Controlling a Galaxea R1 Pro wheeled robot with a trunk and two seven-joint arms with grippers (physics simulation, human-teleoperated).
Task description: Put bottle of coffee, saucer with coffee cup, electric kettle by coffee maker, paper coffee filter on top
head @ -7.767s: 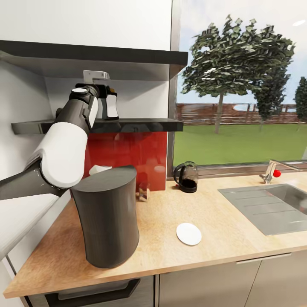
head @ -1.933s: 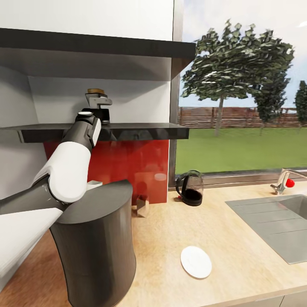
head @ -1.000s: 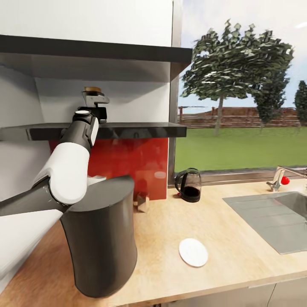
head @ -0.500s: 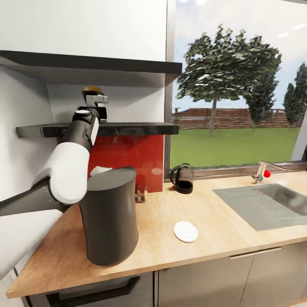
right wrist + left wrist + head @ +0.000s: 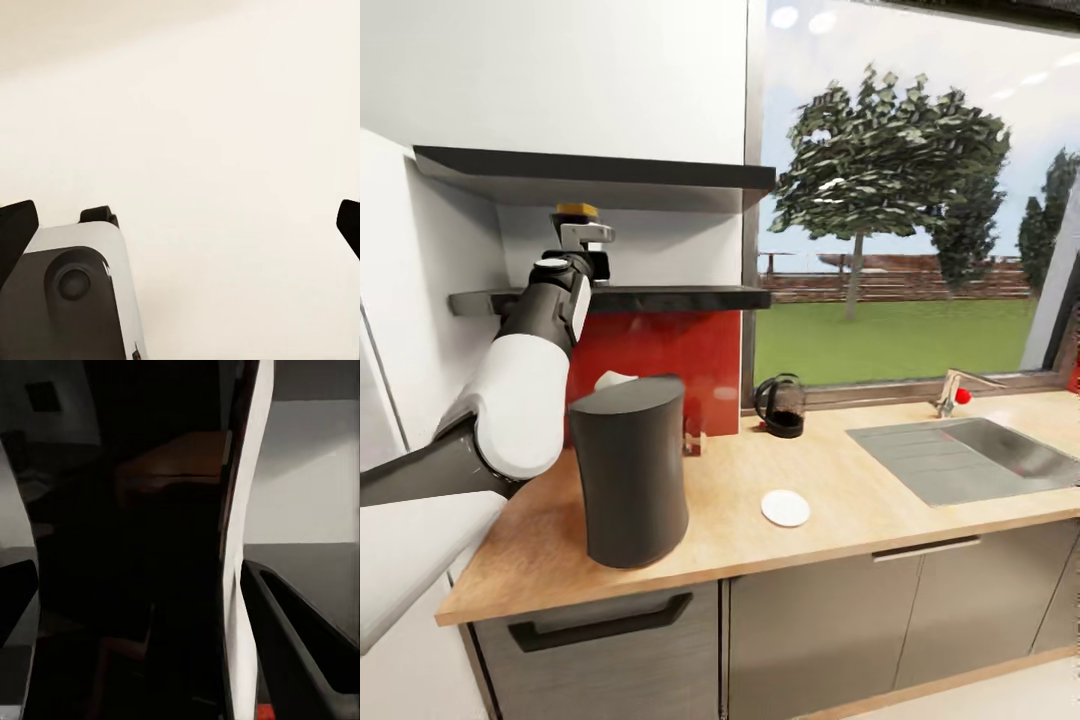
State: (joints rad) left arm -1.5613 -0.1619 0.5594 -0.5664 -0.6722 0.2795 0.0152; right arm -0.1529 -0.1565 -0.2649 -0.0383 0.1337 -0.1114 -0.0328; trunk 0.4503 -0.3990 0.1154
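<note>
High at the kitchen shelf [image 5: 670, 297], my left gripper [image 5: 592, 262] is shut on the bottle of coffee [image 5: 577, 211], whose amber cap sticks up above the fingers. In the left wrist view the dark bottle [image 5: 135, 547] fills the space between the two fingers [image 5: 300, 637]. The coffee maker [image 5: 630, 470] stands on the kitchen countertop [image 5: 840, 530] below the arm. A white paper coffee filter [image 5: 612, 380] peeks out behind it. The saucer [image 5: 786, 508] lies flat to its right. The electric kettle [image 5: 782, 405] stands by the window. My right gripper [image 5: 180, 232] is open, its fingertips wide apart.
A thicker dark slab [image 5: 600, 170] hangs above the shelf. A steel sink [image 5: 960, 460] with a faucet [image 5: 955, 388] takes up the counter's right part. A small brownish object [image 5: 692, 440] sits by the red backsplash [image 5: 660, 360]. A white panel [image 5: 400, 330] borders the counter's left end.
The left gripper, earlier beside the bottle on the shelf, has closed on it. The camera has pulled back, so more counter and cabinet fronts show; the countertop things kept their places.
</note>
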